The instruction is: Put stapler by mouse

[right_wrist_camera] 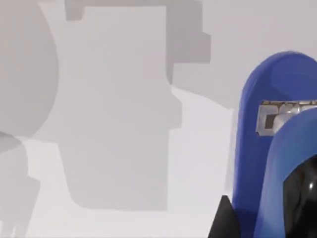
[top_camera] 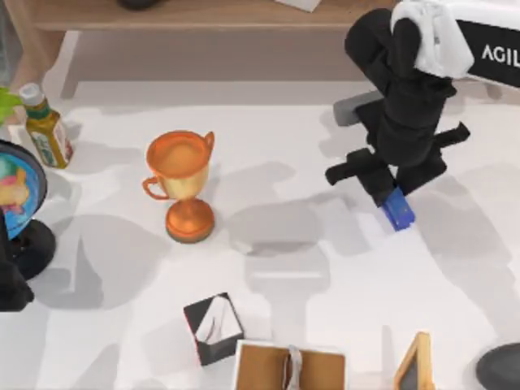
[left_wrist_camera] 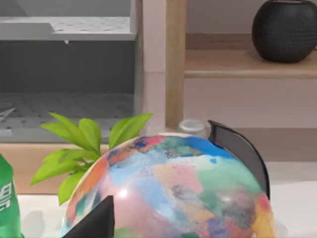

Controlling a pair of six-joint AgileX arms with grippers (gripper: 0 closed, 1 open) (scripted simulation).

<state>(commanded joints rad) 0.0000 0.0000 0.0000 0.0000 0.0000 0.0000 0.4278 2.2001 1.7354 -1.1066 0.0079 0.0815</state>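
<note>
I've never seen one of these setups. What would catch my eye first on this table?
Probably the right arm's black gripper, right of the table's middle, with the bright-blue stapler poking out beneath it. Next, the shiny orange trophy standing left of centre, and the multicoloured globe at the left edge, beside the parked left arm.

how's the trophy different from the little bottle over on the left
The trophy is orange with two handles and an open cup; the bottle is yellow-labelled, slimmer, with a pale cap closing it. The trophy stands nearer the table's middle, the bottle near its left edge. Both stand upright on the white table.
</note>
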